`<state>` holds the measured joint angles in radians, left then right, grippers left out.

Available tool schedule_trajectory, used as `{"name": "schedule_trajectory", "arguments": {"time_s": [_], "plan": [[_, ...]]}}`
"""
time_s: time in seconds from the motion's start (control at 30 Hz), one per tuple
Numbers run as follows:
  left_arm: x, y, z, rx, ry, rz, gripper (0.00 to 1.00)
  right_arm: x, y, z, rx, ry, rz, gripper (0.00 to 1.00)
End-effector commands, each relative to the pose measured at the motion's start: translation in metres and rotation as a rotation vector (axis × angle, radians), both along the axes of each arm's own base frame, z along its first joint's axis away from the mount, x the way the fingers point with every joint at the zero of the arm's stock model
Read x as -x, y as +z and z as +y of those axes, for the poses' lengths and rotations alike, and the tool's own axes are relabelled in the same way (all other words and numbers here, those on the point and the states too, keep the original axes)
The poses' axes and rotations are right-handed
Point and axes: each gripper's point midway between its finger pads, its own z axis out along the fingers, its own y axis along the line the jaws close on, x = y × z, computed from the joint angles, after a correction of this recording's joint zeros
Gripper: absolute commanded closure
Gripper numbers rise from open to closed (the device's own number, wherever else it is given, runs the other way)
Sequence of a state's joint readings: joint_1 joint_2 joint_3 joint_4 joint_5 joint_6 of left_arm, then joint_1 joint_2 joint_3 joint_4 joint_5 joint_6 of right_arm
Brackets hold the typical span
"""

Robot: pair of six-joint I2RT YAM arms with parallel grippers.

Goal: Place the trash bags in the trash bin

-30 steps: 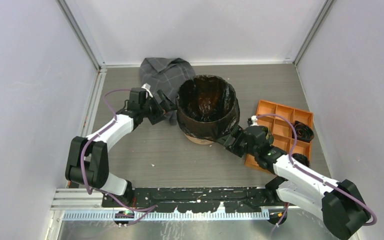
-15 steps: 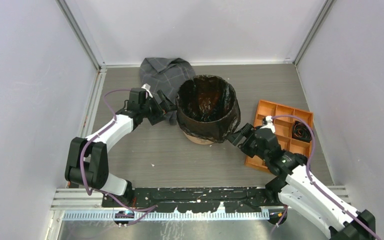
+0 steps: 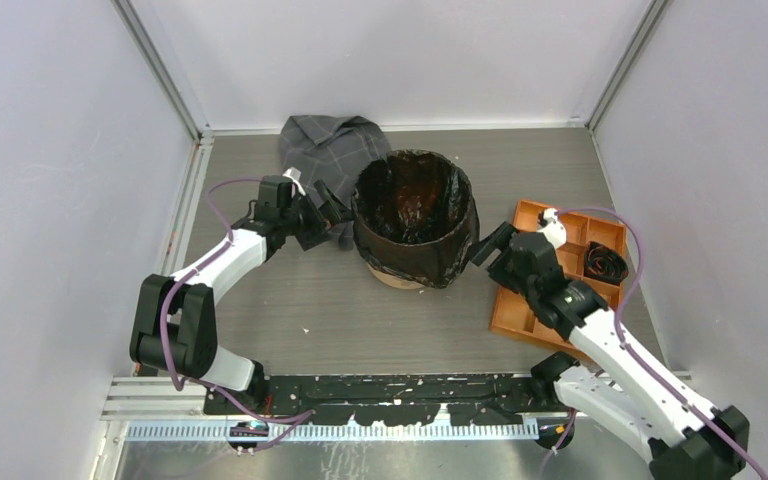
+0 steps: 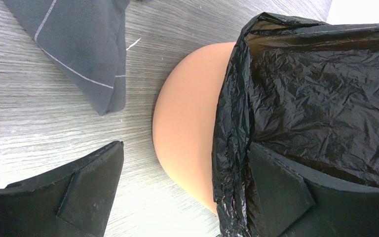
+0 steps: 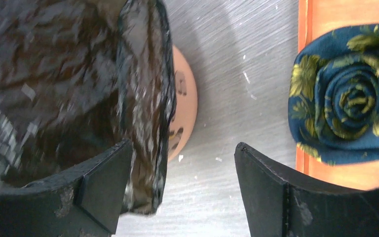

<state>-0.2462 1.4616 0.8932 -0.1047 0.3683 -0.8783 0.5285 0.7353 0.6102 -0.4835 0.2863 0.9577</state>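
Note:
The orange trash bin [image 3: 397, 279] stands mid-table, lined with the glossy black trash bag [image 3: 415, 195], whose hem folds down over the rim on the outside. My left gripper [image 3: 338, 213] is open at the bin's left side. In the left wrist view the gripper [image 4: 185, 192] has the bin's wall [image 4: 187, 133] and the bag's hem [image 4: 316, 98] between its jaws. My right gripper [image 3: 488, 243] is open at the bin's right side. In the right wrist view the gripper [image 5: 182, 187] has the hanging bag edge [image 5: 148, 108] beside its left finger, with the bin [image 5: 183, 108] below.
A grey checked cloth [image 3: 325, 150] lies behind the bin's left side, also in the left wrist view [image 4: 79, 49]. A flat orange compartment tray [image 3: 572, 222] lies to the right, under my right arm, holding a rolled blue and gold fabric [image 5: 355, 94]. Walls enclose the table.
My right arm has swung from the bin's front right up to its right side, near the rim. The left arm and the bag have not moved.

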Motion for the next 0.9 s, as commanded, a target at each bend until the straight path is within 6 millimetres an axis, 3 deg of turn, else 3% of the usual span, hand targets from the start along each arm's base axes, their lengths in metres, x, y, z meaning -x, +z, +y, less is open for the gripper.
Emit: {"name": "schedule_trajectory", "arguments": {"time_s": [0.0, 0.23, 0.47, 0.67, 0.87], "plan": [[-0.009, 0.023, -0.002, 0.020, -0.019, -0.072, 0.00, -0.038, 0.009, -0.010, -0.005, -0.077, -0.053, 0.20], [-0.010, 0.024, -0.005, 0.031, -0.025, -0.072, 0.00, -0.071, -0.024, 0.010, -0.083, -0.019, 0.011, 0.20], [-0.011, 0.027, -0.005, 0.034, -0.028, -0.078, 0.00, -0.079, -0.067, 0.033, -0.111, 0.057, 0.116, 0.20], [-0.010, 0.030, -0.005, 0.033, -0.031, -0.083, 0.00, -0.080, -0.071, 0.027, -0.071, 0.040, 0.143, 0.20], [-0.008, 0.032, -0.002, 0.019, -0.026, -0.091, 0.00, -0.070, -0.058, 0.009, -0.050, -0.003, 0.147, 0.18]]}}
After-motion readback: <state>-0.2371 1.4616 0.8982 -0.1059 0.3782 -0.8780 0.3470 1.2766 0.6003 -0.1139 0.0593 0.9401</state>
